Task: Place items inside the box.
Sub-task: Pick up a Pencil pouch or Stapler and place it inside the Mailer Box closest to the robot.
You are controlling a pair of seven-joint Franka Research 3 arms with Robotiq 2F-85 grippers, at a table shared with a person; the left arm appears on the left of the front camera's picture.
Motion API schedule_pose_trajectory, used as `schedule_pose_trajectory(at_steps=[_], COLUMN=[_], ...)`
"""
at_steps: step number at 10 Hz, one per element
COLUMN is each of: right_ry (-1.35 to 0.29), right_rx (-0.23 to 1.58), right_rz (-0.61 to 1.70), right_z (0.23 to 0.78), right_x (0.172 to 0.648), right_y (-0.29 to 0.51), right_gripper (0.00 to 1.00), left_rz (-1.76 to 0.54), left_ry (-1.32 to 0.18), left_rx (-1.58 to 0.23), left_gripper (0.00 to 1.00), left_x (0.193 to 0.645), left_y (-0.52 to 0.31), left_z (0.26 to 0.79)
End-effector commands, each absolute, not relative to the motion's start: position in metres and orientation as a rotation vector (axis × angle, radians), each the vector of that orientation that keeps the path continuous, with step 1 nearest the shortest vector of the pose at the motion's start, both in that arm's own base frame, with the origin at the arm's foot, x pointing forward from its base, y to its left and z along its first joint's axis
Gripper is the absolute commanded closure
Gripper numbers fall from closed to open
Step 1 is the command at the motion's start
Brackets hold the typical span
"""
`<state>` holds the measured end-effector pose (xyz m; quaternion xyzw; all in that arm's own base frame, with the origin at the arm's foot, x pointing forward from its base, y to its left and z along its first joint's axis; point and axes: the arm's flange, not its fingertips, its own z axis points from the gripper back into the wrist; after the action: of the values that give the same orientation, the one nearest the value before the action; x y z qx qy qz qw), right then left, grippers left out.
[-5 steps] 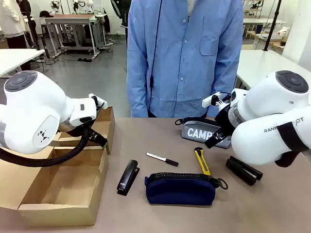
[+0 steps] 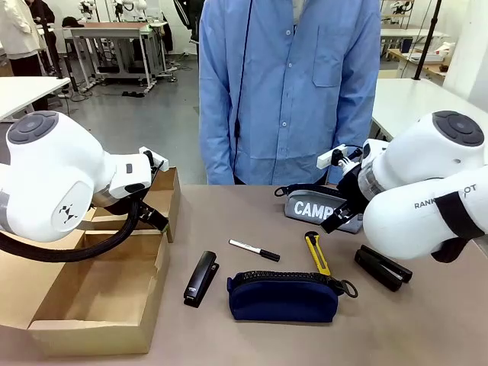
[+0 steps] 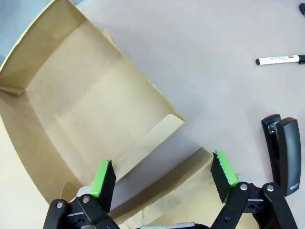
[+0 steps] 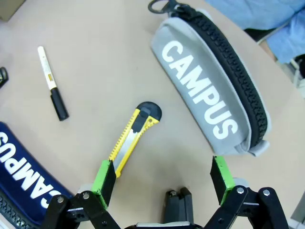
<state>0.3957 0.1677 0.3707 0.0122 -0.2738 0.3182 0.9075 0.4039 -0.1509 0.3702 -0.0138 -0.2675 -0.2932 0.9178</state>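
Observation:
The open cardboard box (image 2: 99, 297) lies at the table's left; its inside (image 3: 86, 109) holds nothing. My left gripper (image 3: 164, 179) hangs open above the box's flap. On the table lie a black stapler (image 2: 200, 279), a white black-capped marker (image 2: 255, 250), a yellow-black utility knife (image 2: 318, 253), a navy pouch (image 2: 284, 296), a grey "CAMPUS" pouch (image 2: 313, 207) and a black clip-like tool (image 2: 383, 267). My right gripper (image 4: 162, 179) is open above the utility knife (image 4: 131, 140), with the grey pouch (image 4: 209, 86) beyond it and the clip-like tool (image 4: 178, 205) low between its fingers.
A person in a blue shirt (image 2: 290, 91) stands at the far edge of the table, no hands over it. The left arm's white body (image 2: 53, 183) hangs over the box. Bare tabletop (image 2: 427, 328) lies in front of the navy pouch.

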Motion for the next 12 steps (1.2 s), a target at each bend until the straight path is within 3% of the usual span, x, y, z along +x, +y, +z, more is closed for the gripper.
schedule_pose_trajectory(at_steps=[1,9,10,12], right_ry=[-0.565,-0.565,-0.523,-0.453], right_rx=[0.026,0.025,0.08,0.205], right_rz=[0.656,0.657,0.699,0.523], right_z=[0.371,0.371,0.397,0.479], right_x=[0.396,0.396,0.393,0.378], right_y=[0.168,0.168,0.162,0.117], right_gripper=[0.0,0.0,0.0,0.0], left_rz=[-0.603,-0.603,-0.661,-0.552], left_ry=[-0.55,-0.55,-0.561,-0.55], left_rx=[-0.028,-0.028,-0.116,-0.224], left_gripper=[0.0,0.0,0.0,0.0], left_x=[0.404,0.404,0.387,0.341], left_y=[-0.151,-0.151,-0.144,-0.128], left_z=[0.37,0.37,0.399,0.483])
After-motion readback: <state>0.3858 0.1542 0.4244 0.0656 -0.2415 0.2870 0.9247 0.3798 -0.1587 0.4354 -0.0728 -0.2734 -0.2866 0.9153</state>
